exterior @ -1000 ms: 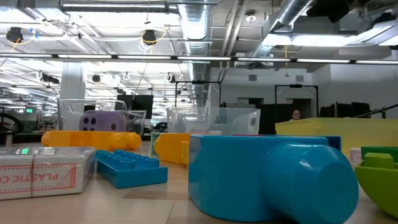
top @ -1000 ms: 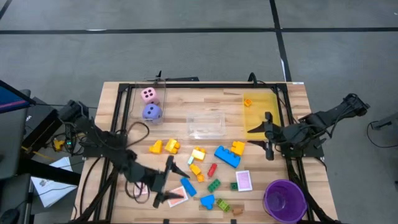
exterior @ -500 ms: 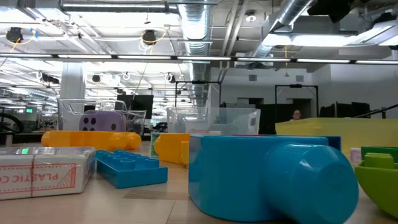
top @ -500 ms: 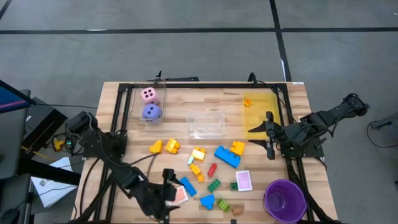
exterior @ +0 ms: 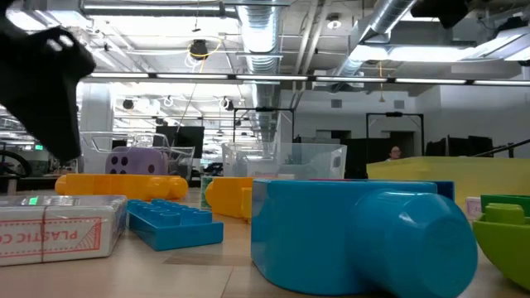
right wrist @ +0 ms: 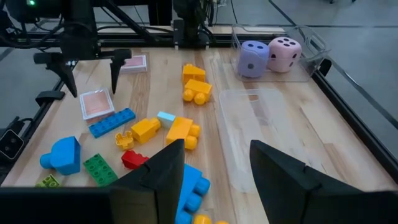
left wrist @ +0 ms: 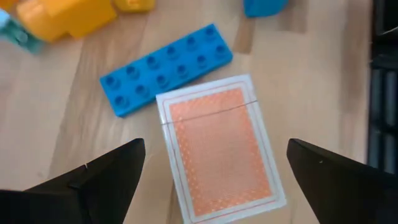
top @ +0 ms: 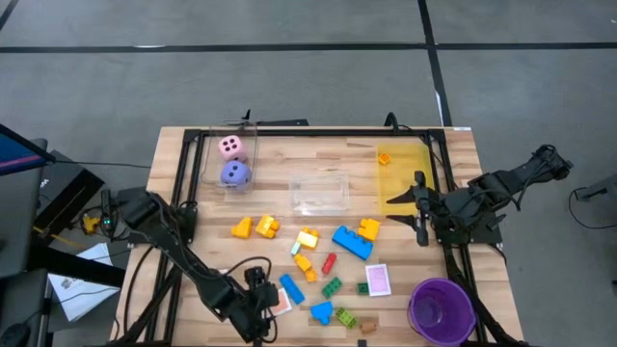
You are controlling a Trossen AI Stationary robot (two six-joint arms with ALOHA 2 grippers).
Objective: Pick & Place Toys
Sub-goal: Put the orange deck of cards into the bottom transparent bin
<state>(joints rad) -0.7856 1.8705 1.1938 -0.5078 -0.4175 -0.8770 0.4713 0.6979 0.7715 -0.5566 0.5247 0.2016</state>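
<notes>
The left gripper [left wrist: 211,165] has its two dark fingers [left wrist: 102,174] spread wide over a pink-backed card [left wrist: 219,144]. The card lies flat on the wooden table [left wrist: 298,74] between them, not touched. It is a rectangle with a white border. A studded blue brick [left wrist: 166,68] lies just beside it. The right gripper [top: 416,210], partly open, holds nothing and waits near the yellow bin [top: 403,172].
</notes>
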